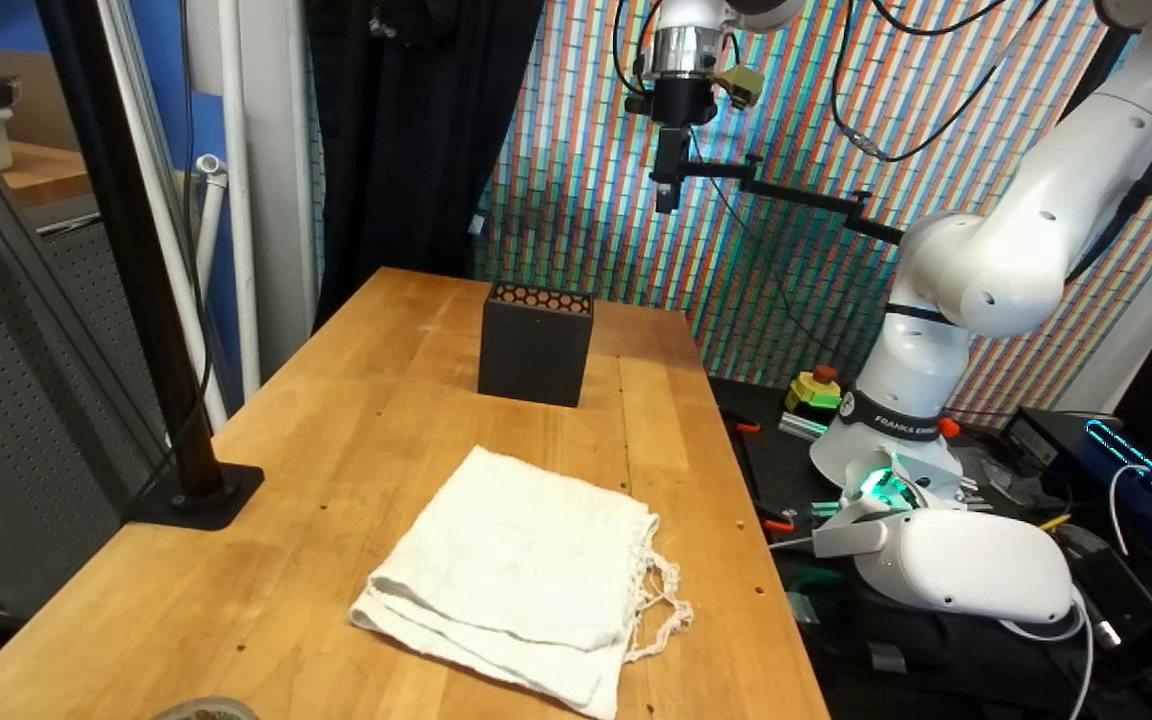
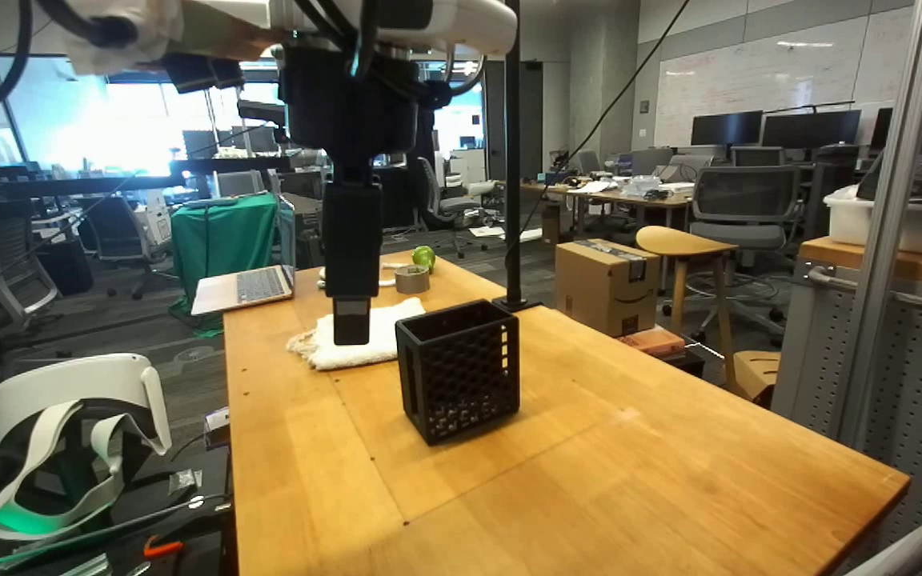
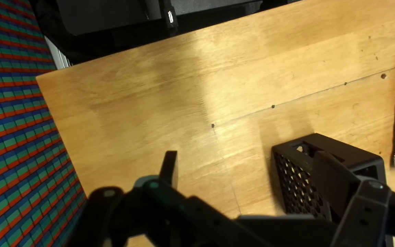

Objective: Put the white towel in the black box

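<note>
Wood makes up the tabletop point(image 1: 396, 370), and near its closest end in an exterior view a rounded rim point(image 1: 204, 708) shows at eight o'clock from the white towel point(image 1: 521, 570); it is cut off, so I cannot fairly name it. The towel lies folded flat on the tabletop, its fringed edge at three o'clock. Well past that edge, also at three o'clock, a white headset point(image 1: 971, 565) sits beside the tabletop. Farther off, at twelve o'clock from the towel and apart from it, the black box point(image 1: 534, 350) stands upright, open at the top. Between one and two o'clock from the box, the gripper point(image 1: 669, 195) hangs pointing down, and the wrist view shows its fingers point(image 3: 168, 166) standing wide apart. A patterned backdrop point(image 1: 586, 180) stands farthest back.
</note>
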